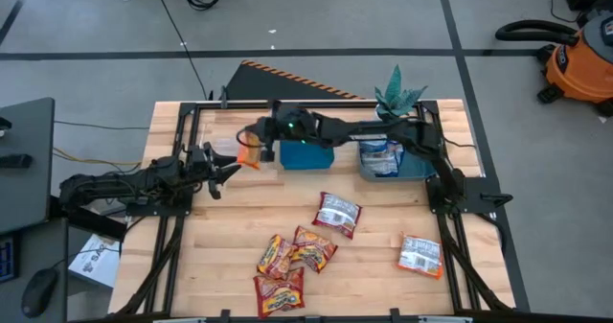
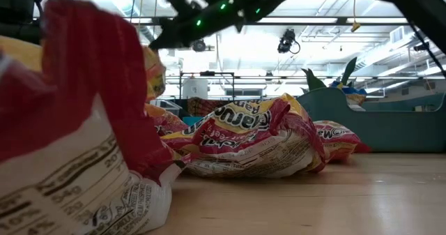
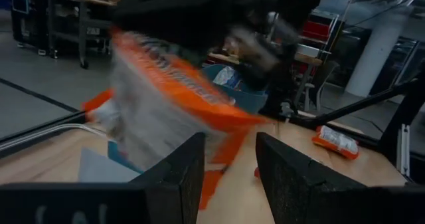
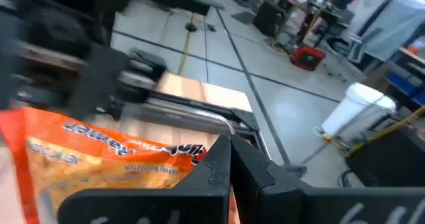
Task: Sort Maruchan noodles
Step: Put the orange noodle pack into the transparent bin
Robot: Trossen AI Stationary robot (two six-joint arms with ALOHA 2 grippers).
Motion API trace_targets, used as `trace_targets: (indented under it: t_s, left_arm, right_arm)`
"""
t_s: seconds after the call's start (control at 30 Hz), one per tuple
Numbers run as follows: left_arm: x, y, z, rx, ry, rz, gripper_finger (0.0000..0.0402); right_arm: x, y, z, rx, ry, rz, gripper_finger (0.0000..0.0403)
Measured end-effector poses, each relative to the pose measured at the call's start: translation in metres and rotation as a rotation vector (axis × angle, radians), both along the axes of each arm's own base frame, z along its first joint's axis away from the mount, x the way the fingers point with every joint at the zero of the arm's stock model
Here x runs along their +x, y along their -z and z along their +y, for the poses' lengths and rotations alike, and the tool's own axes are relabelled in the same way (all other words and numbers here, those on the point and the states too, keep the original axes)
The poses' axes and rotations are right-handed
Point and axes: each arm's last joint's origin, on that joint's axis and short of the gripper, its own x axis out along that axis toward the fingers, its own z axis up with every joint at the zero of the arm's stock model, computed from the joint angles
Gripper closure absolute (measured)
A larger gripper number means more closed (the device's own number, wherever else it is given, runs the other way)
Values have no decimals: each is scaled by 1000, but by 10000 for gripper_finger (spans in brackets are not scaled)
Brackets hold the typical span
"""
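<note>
Here, from above, the right arm reaches across the far side of the table (image 1: 383,265); its right gripper (image 1: 257,147) is past the left bin (image 1: 306,156), near the far left part of the table, and it is shut tight on an orange pack (image 1: 249,156); the left gripper (image 1: 228,173) waits just beside that pack, near the left edge, with its fingers spread apart and nothing in them; the right bin (image 1: 414,166) holds blue-and-white packs (image 1: 381,156); a green plant (image 1: 397,97) stands at the far edge behind it; red packs (image 1: 287,265) lie in a loose bunch near the front edge; one more red pack (image 1: 337,213) lies alone in the middle; one orange-and-white pack (image 1: 420,254) lies near the right front corner.

From table height, a red pack fills the left side, very close; more red packs (image 2: 258,141) lie crumpled behind it; the bins (image 2: 390,127) stand farther back on the right; the right arm (image 2: 209,12) crosses overhead.

In the left wrist view, the two dark fingers (image 3: 179,174) stand apart, and the orange pack (image 3: 179,101) hangs blurry just past them.

In the right wrist view, the fingers (image 4: 219,164) pinch the orange pack (image 4: 113,157) at its edge; the table edge and the floor show beyond.
</note>
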Motion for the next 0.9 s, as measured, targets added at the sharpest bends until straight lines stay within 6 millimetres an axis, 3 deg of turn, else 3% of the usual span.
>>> trace_targets:
  t_s: [0.17,0.33,0.5,0.9]
  left_arm:
    - [0,1,0,0,-7,9,260]
    - [0,3,1,0,-24,31,260]
    - [-1,3,2,9,-63,40,260]
    - [-1,3,2,6,-67,39,260]
  right_arm:
    - [9,23,-23,40,36,30,393]
    - [7,43,-39,104,127,114,392]
    - [1,49,-44,66,290,193,374]
    - [-3,47,-41,101,264,241,293]
